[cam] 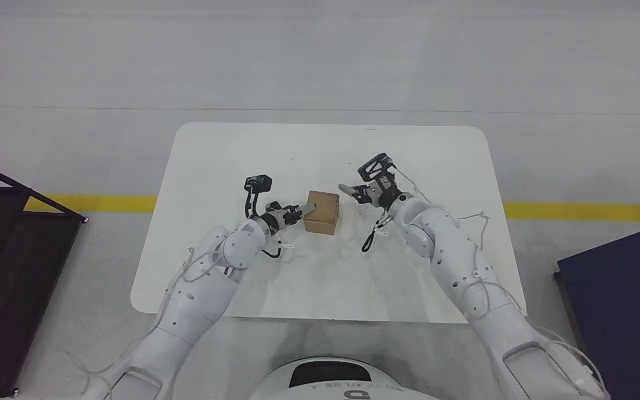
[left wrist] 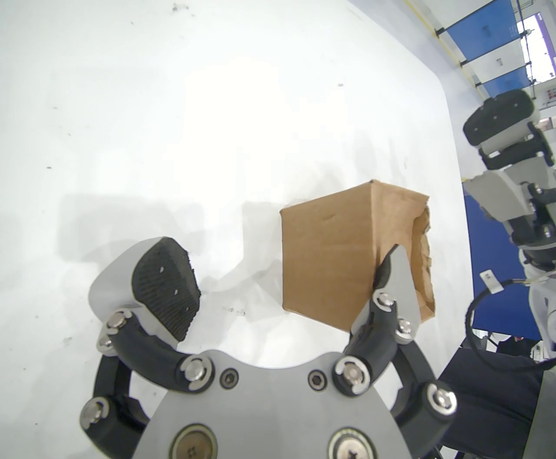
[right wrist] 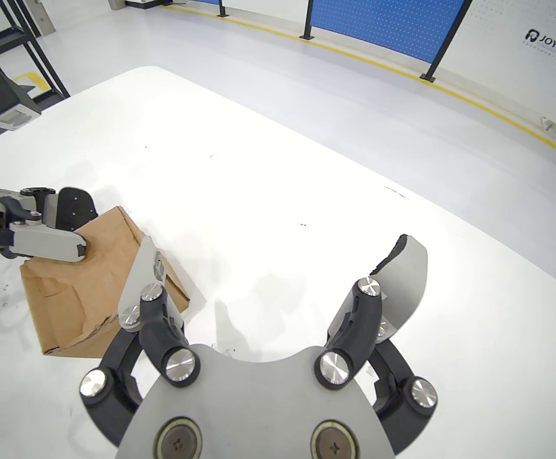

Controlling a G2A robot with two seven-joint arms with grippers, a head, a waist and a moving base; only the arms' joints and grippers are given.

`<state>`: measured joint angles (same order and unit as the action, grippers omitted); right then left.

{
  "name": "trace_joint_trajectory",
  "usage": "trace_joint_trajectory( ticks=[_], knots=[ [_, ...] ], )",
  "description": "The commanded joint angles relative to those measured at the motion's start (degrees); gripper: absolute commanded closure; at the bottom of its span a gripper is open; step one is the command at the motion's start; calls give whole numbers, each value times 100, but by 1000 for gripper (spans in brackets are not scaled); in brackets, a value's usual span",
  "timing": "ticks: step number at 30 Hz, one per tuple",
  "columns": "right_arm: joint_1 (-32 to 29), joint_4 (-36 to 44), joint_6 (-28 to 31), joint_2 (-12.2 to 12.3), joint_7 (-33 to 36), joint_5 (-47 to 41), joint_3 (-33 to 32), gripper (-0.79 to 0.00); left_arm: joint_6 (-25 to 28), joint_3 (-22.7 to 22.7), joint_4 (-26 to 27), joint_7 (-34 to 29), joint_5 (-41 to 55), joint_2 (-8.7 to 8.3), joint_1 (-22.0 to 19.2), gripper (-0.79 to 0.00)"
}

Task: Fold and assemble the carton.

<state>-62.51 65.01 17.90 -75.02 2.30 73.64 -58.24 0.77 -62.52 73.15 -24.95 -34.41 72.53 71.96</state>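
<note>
A small brown carton [cam: 322,212] stands near the middle of the white table [cam: 430,280]. In the left wrist view the carton [left wrist: 325,256] shows a closed side and a ragged open end facing the other arm. My left gripper [left wrist: 280,256] is open beside it. One of its fingers [left wrist: 395,278] rests against the carton's edge, and the other finger's pad [left wrist: 165,282] is clear over the table. In the right wrist view the creased carton [right wrist: 69,300] lies just beyond one finger [right wrist: 145,265] of my open right gripper [right wrist: 274,247], which holds nothing.
The table's rounded far edge [right wrist: 304,130] drops to a pale floor with a yellow line [cam: 570,211]. A dark rack [cam: 25,250] stands off the table's left side, and blue panels [right wrist: 382,21] stand in the room behind. Bare table surface surrounds the carton.
</note>
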Motion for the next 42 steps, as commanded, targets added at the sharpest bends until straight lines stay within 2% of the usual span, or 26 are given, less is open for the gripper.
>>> trace_joint_trajectory(
  ticks=[1, 8, 14, 19, 26, 33, 36, 38, 42],
  knots=[
    [44, -22, 74, -17, 69, 69, 90, -785, 6, -3, 4, 1, -3, 0, 4, -785],
    [158, -288, -3, -104, -3, 72, 286, -785, 18, -51, 104, 73, -1, -3, 49, -785],
    [-122, -205, -356, -29, -629, -50, -116, -785, 22, -219, 533, 198, -12, -41, 237, -785],
    [-430, -109, -362, 56, -617, 54, -331, -785, -31, -414, 950, 373, -179, -92, 461, -785],
    [-365, -246, -412, -65, -322, 291, 146, -785, -200, -836, 1497, 816, -528, -172, 781, -785],
    [-167, -552, -516, -205, -464, 282, 453, -785, -375, -1238, 1899, 1161, -683, -224, 1080, -785],
    [-194, -540, -483, -183, -721, 173, 311, -785, -495, -1369, 2066, 1436, -965, -244, 1230, -785],
    [-293, -374, -452, -113, -924, 139, 69, -785, -642, -1433, 2145, 1673, -1528, -270, 1312, -785],
    [-805, 520, -358, 171, -1060, 403, -793, -785, -795, -1686, 2305, 1802, -2586, -352, 1512, -785]
  ],
)
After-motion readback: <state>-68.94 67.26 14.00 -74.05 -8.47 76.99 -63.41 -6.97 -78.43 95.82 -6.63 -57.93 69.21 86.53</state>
